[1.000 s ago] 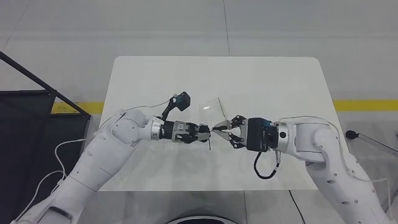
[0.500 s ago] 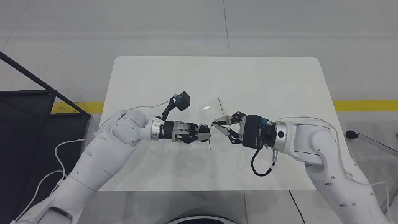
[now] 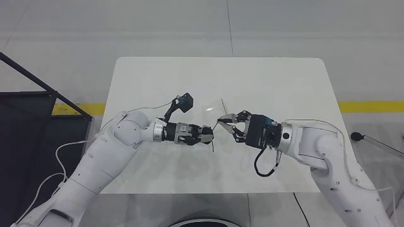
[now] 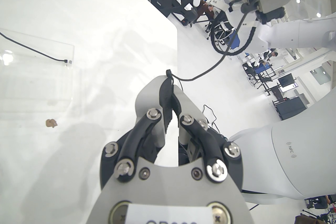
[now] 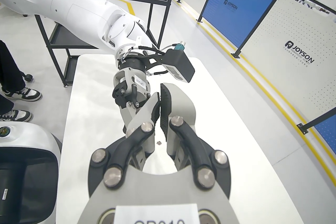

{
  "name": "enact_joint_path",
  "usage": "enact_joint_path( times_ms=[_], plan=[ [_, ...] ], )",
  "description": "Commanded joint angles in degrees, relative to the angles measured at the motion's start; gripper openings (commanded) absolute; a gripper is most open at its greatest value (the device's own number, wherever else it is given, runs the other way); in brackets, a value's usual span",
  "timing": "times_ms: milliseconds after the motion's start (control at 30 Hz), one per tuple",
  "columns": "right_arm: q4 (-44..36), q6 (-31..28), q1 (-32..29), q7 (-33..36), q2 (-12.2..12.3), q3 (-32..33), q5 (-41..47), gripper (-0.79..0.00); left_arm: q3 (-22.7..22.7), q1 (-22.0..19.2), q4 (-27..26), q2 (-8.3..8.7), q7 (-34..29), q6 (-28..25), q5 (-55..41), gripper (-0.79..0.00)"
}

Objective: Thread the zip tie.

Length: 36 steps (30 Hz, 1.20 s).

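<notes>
A thin black zip tie [image 4: 168, 73] sticks out of my left gripper [image 4: 170, 83], which is shut on it near its head. Its strap curves away towards my right gripper [image 5: 160, 96], whose fingers are pressed together on the strap's far end. From above, the left gripper [image 3: 207, 133] and right gripper [image 3: 225, 125] face each other tip to tip above the middle of the white table [image 3: 284, 82], with the zip tie [image 3: 216, 127] strung between them. The strap itself is hidden in the right wrist view.
A clear plastic sheet [image 3: 214, 106] lies on the table just beyond the grippers, with a second black zip tie [image 4: 31, 49] on it. A small brown scrap [image 4: 51, 123] lies beside the sheet. A black rack [image 3: 25, 120] stands off the table's left side.
The right gripper's fingers have drawn together from a wide spread, and it has shifted slightly towards the left gripper and the far side. The left arm has kept still.
</notes>
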Motion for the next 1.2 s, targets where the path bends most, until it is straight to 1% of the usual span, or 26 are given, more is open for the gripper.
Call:
enact_joint_path(
  times_ms=[0,700,933,1167],
  plan=[
    [0.0,0.3,-0.1,-0.1,0.0,0.1,0.0,-0.785,0.0,0.0,0.0,0.00,0.0,0.0,0.0,-0.785],
    [-1.1,5.8,-1.8,-1.6,-0.5,1.2,-3.4,-0.785,0.0,0.0,0.0,0.00,0.0,0.0,0.0,-0.785],
    [-1.4,6.1,-2.3,-2.0,-0.6,1.5,-4.5,-0.785,0.0,0.0,0.0,0.00,0.0,0.0,0.0,-0.785],
    [-1.3,4.6,-2.1,-1.6,-0.7,1.2,-5.2,-0.785,0.0,0.0,0.0,0.00,0.0,0.0,0.0,-0.785]
  ],
)
